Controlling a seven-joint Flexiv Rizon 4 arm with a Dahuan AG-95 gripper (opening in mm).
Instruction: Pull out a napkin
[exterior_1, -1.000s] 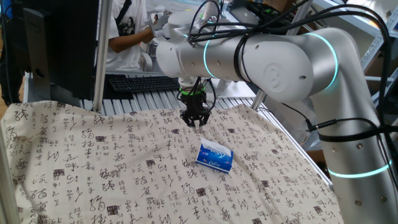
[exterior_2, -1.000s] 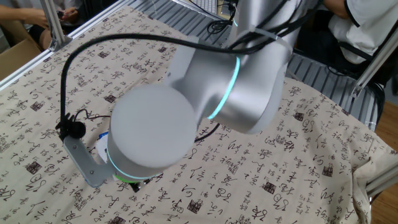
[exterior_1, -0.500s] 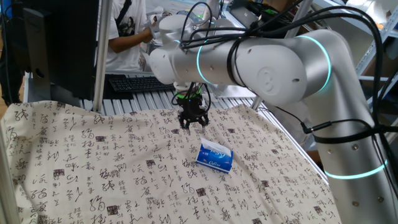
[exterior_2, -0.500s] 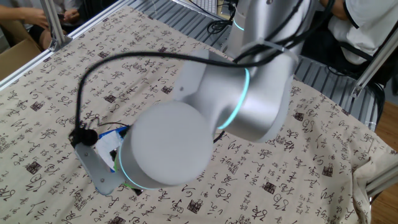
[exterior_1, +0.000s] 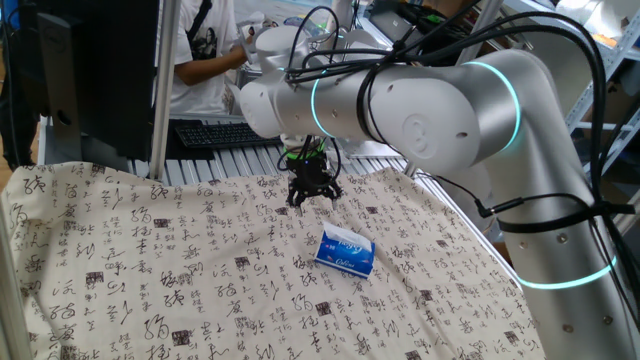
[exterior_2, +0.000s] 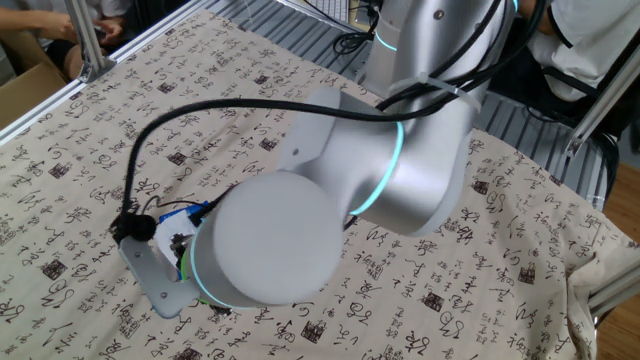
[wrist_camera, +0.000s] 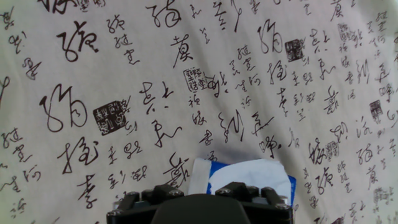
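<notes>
One pack, one napkin, one gripper over the bench.

A single blue-and-white pack (exterior_1: 344, 252) is lying on the cloth-covered bench (exterior_1: 150, 270), with one white napkin (wrist_camera: 245, 169) poking from its top. The gripper (exterior_1: 313, 196) is hanging above the cloth, up and to the left of the pack, touching and holding nothing; I cannot tell how far its jaws are standing apart. The napkin is sitting well clear of them.

From my hand camera: cloth (wrist_camera: 155, 81) printed with black calligraphy and seal marks fills the field. At bottom centre, a blue-and-white pack (wrist_camera: 245, 177) lies on it, a white napkin (wrist_camera: 252, 169) showing at its top. The gripper's (wrist_camera: 202, 198) dark body partly hides the pack's lower edge
</notes>
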